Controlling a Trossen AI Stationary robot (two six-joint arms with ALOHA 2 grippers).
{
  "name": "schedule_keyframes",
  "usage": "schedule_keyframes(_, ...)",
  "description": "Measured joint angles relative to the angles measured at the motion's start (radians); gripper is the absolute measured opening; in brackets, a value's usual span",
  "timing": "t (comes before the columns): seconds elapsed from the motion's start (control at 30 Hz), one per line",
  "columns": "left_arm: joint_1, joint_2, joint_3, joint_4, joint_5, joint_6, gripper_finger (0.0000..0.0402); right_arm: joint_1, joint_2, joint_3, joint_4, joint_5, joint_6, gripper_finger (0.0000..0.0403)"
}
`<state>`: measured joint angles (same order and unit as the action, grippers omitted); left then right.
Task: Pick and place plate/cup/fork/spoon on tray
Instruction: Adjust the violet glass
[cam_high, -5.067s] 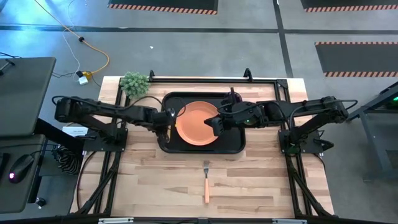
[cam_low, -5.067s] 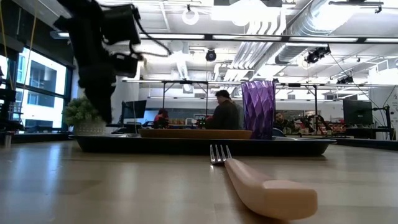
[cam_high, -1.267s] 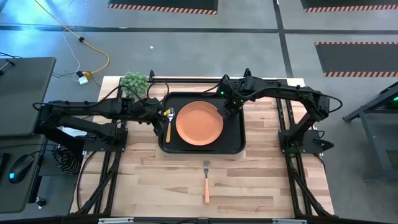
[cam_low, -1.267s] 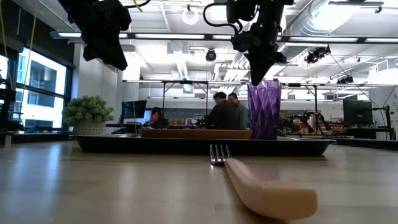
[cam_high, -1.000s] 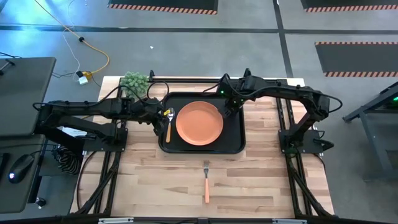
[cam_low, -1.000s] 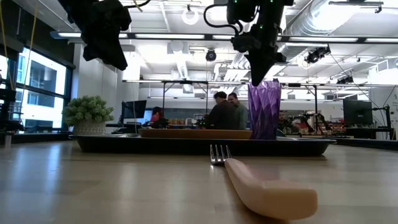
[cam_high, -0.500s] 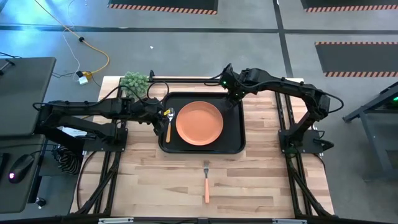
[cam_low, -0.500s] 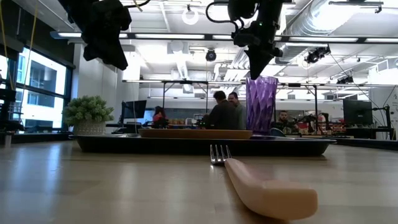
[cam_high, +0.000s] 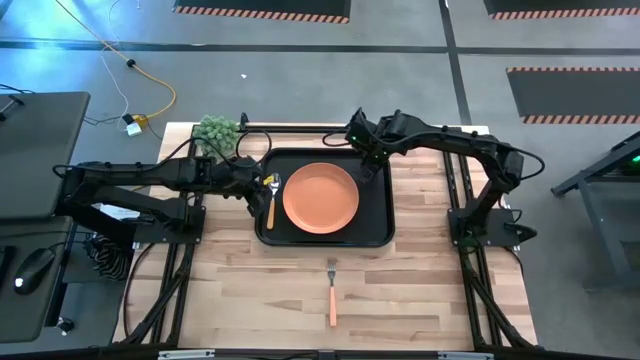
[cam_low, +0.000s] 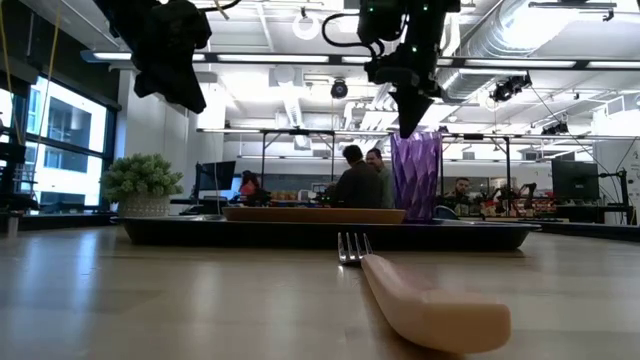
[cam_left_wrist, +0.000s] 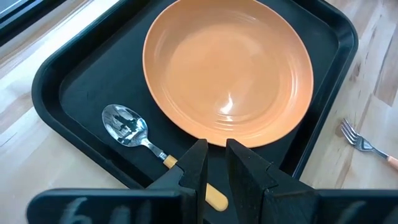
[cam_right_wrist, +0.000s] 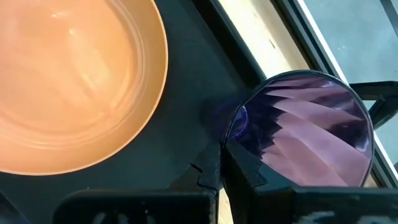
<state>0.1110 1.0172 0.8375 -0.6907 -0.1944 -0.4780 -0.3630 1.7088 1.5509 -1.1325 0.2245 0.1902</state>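
Observation:
The black tray sits mid-table and holds the orange plate, with the spoon lying flat to the plate's left. The purple cup stands upright in the tray's far right corner. My right gripper is shut and points down beside the cup's rim. My left gripper hangs high over the tray's left part, above the spoon's handle, with a narrow gap between its fingers and nothing in it. The fork lies on the bare wood near the table's near edge, tines toward the tray. My right gripper comes from above, and its shut fingertips stand beside the cup's rim, on the side facing the plate. I cannot tell whether they touch the rim. The cup stands upright on the tray.
A small potted plant stands at the table's far left corner. A black frame rail runs along the far edge. Bare wood lies on both sides of the fork. People sit in the room beyond the table.
My right gripper has rolled about its own pointing line and drawn toward the far side, staying shut. The cup still stands upright on the tray.

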Motion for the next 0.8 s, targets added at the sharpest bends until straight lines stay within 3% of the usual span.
schedule_keyframes(0.8,0.000,0.000,0.000,-0.001,-0.003,0.003,0.0051,0.012,0.038,0.002,0.000,-0.015,0.012,0.0000)
